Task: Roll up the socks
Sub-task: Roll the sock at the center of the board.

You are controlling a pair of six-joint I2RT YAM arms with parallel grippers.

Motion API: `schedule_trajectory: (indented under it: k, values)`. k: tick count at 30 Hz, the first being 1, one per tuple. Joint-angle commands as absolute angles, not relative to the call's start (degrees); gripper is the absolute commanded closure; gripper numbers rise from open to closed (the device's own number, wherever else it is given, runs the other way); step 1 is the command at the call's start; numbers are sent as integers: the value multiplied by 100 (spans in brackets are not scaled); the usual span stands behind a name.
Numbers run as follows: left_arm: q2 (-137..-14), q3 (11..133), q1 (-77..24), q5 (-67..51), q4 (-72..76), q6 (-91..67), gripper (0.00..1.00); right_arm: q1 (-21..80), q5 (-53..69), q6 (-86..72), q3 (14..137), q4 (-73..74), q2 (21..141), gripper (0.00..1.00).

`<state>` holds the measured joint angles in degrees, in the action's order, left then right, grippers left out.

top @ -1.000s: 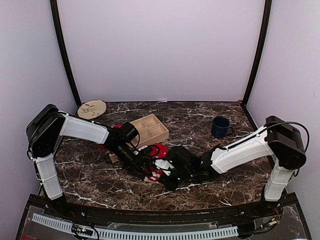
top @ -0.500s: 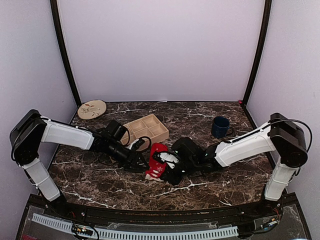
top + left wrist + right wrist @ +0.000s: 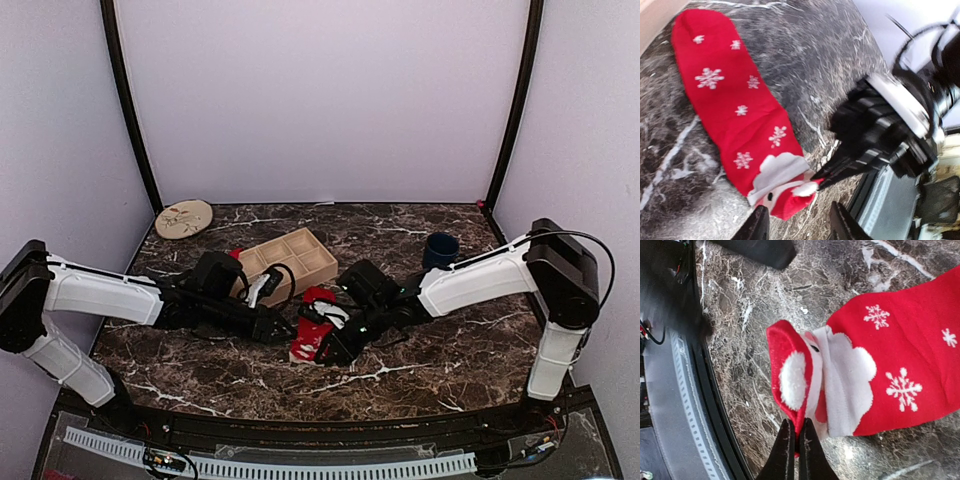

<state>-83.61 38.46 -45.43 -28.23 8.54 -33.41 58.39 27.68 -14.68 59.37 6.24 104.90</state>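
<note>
A red sock [image 3: 735,105] with white snowflakes lies flat on the marble table, its Santa-face end [image 3: 805,375] folded up. My right gripper [image 3: 795,440] is shut on the red edge of that end, and it also shows as dark fingers [image 3: 840,167] in the left wrist view. My left gripper [image 3: 797,227] is open just short of the Santa end, with nothing between its fingers. From above, the sock [image 3: 312,335] lies between the left gripper [image 3: 277,326] and the right gripper [image 3: 338,345]. Whether a second sock lies under it I cannot tell.
A wooden compartment tray [image 3: 292,258] sits just behind the sock. A dark blue mug [image 3: 440,253] stands at the back right and a round plate [image 3: 184,218] at the back left. The table's black front rail [image 3: 685,405] runs close to the sock's end.
The left arm has stretched out from the left, its gripper raised a little and drawn slightly back from the sock. The right gripper has turned, still holding the Santa end.
</note>
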Motion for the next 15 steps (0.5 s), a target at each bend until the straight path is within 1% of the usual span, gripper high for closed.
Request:
schedule_trajectory:
  k: [1, 5, 10, 13, 15]
  values:
    - [-8173, 3819, -5083, -1796, 843, -2643, 59, 5627, 3278, -1611, 6150, 958, 10664, 100]
    - [-7981, 3513, -5384, -1239, 1075, -2329, 62, 5410, 3680, -1767, 6245, 1130, 10798, 100]
    - [-7508, 3049, -5795, -378, 1573, -1572, 65, 5198, 4125, -1864, 6491, 1541, 11095, 100]
    - [-7340, 2918, -5930, -137, 1744, -1203, 66, 5079, 4410, -1901, 6565, 1655, 11219, 100]
    - [-7326, 2905, -6038, -99, 1777, -952, 66, 5047, 4495, -1857, 6826, 1792, 11307, 100]
